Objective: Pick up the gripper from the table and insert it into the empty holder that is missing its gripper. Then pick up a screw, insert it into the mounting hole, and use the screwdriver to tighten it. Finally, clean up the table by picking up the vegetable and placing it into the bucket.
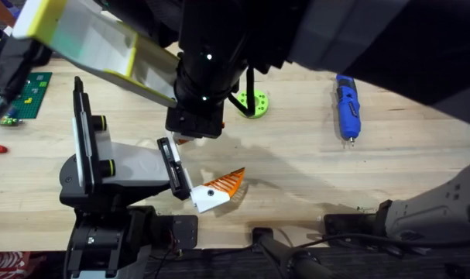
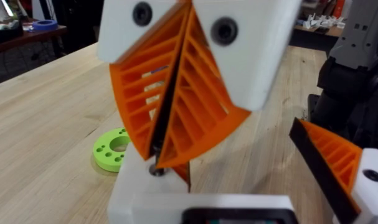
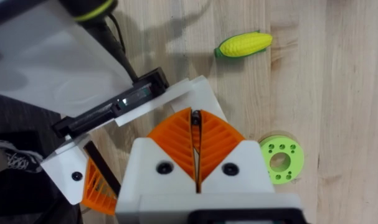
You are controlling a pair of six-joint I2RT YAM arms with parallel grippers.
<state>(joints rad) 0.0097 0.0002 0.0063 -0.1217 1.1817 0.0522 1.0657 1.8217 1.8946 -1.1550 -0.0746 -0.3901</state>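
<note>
The right gripper [image 3: 195,124] is pressed shut on a thin dark screw — lower centre of its wrist view, the lime-green ring [image 3: 280,160] beside it.

Blue screwdriver [image 1: 348,107], lime-green ring [image 1: 252,102], yellow corn [image 3: 245,45], pale plank-grained table [image 1: 312,167]

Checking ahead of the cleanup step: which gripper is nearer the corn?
Left. The right gripper points down at the table, with the corn a short way beyond it. The left gripper lies nearer, under the right gripper's tips.
</note>
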